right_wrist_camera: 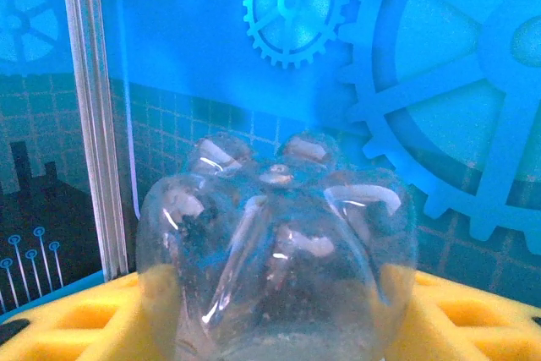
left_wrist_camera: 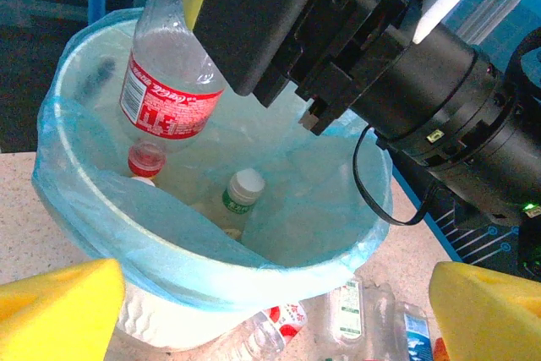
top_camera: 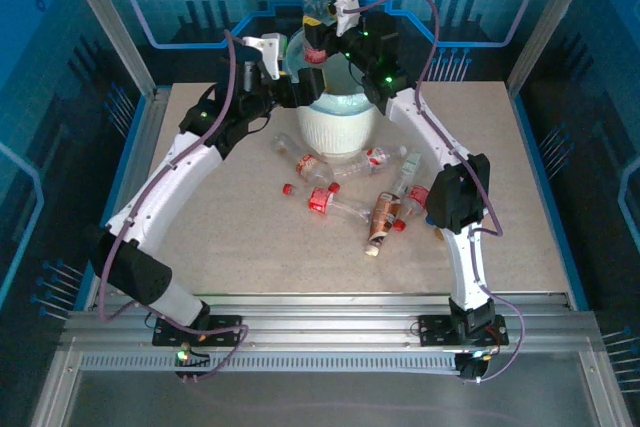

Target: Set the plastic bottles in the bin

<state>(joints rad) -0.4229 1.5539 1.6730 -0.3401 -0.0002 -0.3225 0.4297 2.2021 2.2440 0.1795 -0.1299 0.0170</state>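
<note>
the right gripper (right_wrist_camera: 275, 331) is clamped on an upturned red-label bottle (left_wrist_camera: 169, 99), cap down over the mouth of the bin (left_wrist_camera: 211, 272). a white-capped bottle (left_wrist_camera: 243, 194) lies inside the bin. the left gripper (left_wrist_camera: 270, 310) hovers beside the rim, fingers wide apart. more bottles (top_camera: 345, 192) lie on the table (top_camera: 520, 227).

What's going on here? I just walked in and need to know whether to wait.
The right gripper holds a red-labelled bottle cap-down over the bin, jaws closed on it, not yet released. A white-capped bottle already lies inside. The left gripper hovers by the bin's rim, jaws open and empty. Several bottles lie on the table in front of the bin.
</note>
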